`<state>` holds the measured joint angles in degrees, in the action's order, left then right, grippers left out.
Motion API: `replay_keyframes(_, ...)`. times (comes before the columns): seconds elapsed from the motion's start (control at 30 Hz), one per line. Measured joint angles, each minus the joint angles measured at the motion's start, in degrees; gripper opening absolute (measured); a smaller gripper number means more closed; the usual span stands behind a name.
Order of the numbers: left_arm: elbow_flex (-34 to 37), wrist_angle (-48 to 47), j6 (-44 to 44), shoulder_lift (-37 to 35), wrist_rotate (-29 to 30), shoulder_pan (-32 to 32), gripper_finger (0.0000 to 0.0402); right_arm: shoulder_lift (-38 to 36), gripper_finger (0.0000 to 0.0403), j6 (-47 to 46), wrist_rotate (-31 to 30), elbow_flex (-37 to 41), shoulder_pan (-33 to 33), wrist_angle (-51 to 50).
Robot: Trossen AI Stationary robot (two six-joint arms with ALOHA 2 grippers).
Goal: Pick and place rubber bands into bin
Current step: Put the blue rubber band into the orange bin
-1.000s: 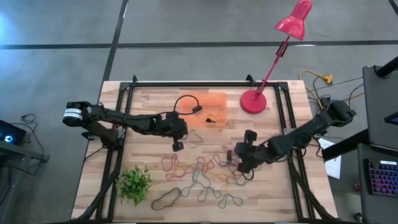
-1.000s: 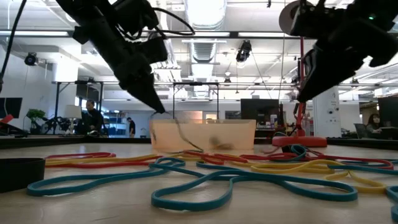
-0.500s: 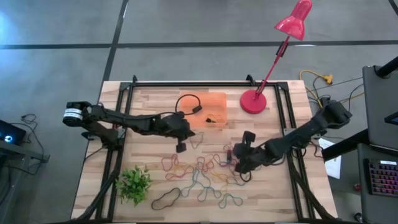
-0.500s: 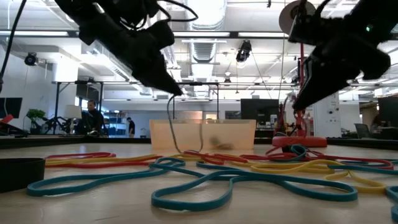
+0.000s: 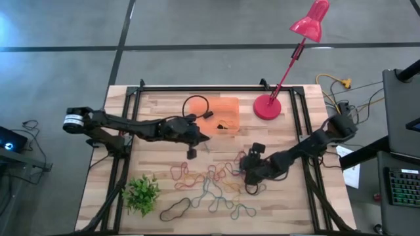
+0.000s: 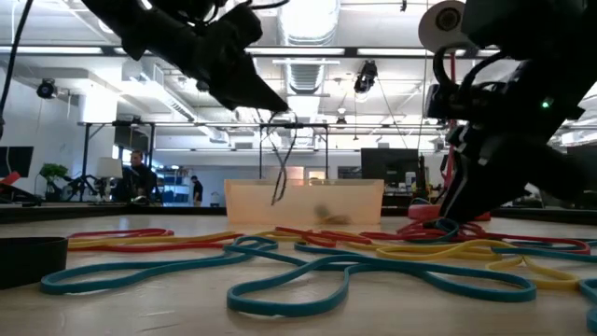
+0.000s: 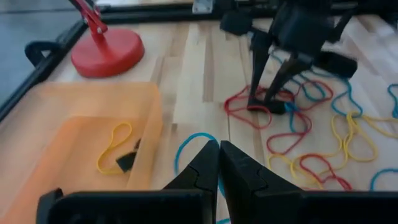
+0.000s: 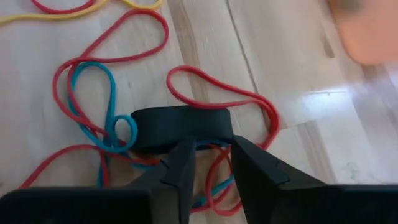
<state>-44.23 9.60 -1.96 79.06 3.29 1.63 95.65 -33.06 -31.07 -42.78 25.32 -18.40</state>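
Hanging at bin point(image 5: 222, 113) 7 o'clock edge: left gripper point(image 5: 205, 139) jaws pinching blue rubber band point(image 7: 194, 144); right gripper point(image 8: 208, 163) jaws spread over red band point(image 8: 217, 99), mid-desk.

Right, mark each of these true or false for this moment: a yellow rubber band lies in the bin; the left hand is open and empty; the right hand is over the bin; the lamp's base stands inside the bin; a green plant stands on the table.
1. A yellow rubber band lies in the bin. True.
2. The left hand is open and empty. False: it is shut, and a blue rubber band hangs from it.
3. The right hand is over the bin. False: it is down among the red rubber bands on the table, apart from the bin.
4. The lamp base stands inside the bin. False: it stands beside it.
5. A green plant stands on the table. True.
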Motion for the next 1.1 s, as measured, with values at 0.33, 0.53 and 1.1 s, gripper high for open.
replay_keyframes(0.33,0.0,1.0,-2.3,-4.9,0.0,0.0,0.0,-0.1,0.0111,-0.8,-0.2,0.4,-0.2,0.3)
replay_keyframes(0.53,0.3,1.3,-9.9,-8.9,5.9,0.4,0.0,-0.6,0.0108,-0.2,-0.3,0.6,-0.2,0.3)
replay_keyframes(1.1,0.7,6.9,-11.7,-1.9,8.7,18.5,0.0,-0.7,0.0103,0.2,-0.6,0.5,-0.2,0.9)
